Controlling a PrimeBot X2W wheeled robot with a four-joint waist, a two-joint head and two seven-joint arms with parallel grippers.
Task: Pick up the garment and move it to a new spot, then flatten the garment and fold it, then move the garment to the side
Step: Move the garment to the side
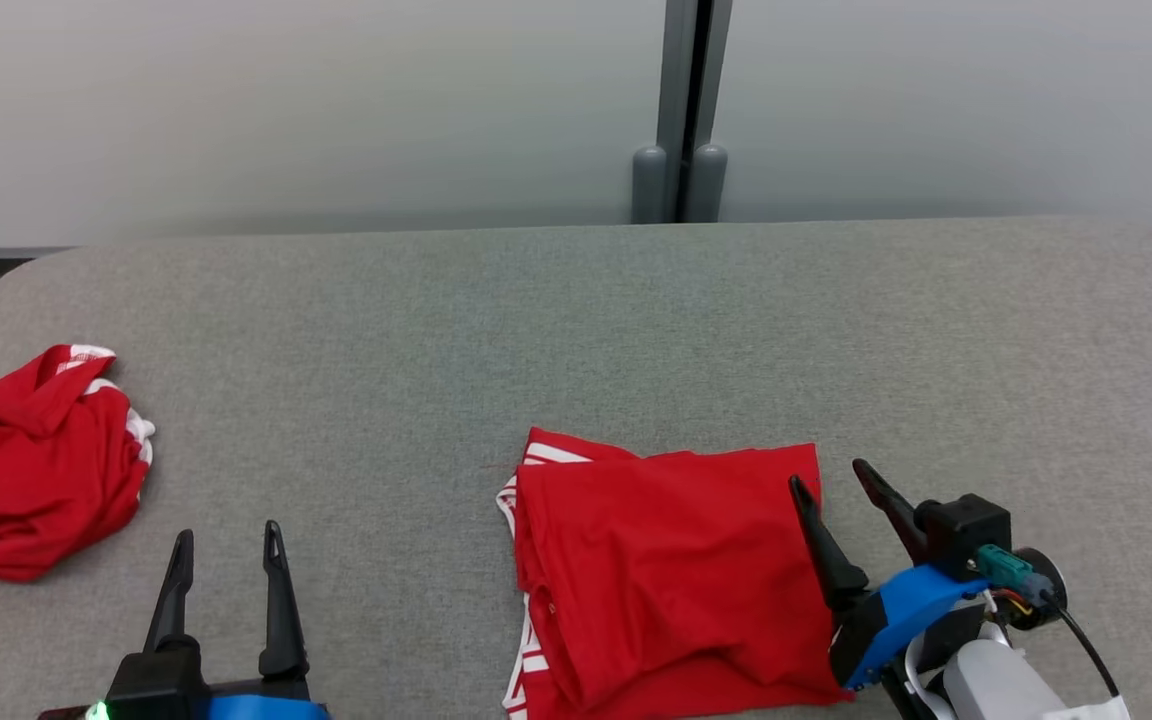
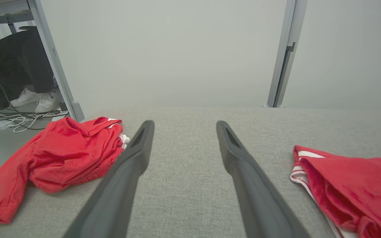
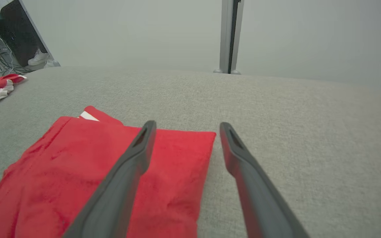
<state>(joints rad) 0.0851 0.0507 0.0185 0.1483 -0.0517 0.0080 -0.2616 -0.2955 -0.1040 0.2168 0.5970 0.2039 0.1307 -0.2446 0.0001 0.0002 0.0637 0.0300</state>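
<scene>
Straddling the right edge of the folded red garment [image 1: 676, 570], the right fingers [image 1: 821, 540] stand spread apart, one over the cloth and one over the bare bench [image 1: 536, 330] just beside it; nothing is clamped. That placing looks suited to pinching the edge. The garment already lies as a fairly neat rectangle with white stripes [image 1: 536, 455] showing along its left side, so the step left is probably the shift aside. The left fingers [image 1: 281, 590], also apart and empty, hover well left of the garment, pointing away from the robot. A second, crumpled red garment [image 1: 31, 480] lies further left again. Room is open behind the folded garment and to its right; leftward, the bare stretch ends at the crumpled one.
</scene>
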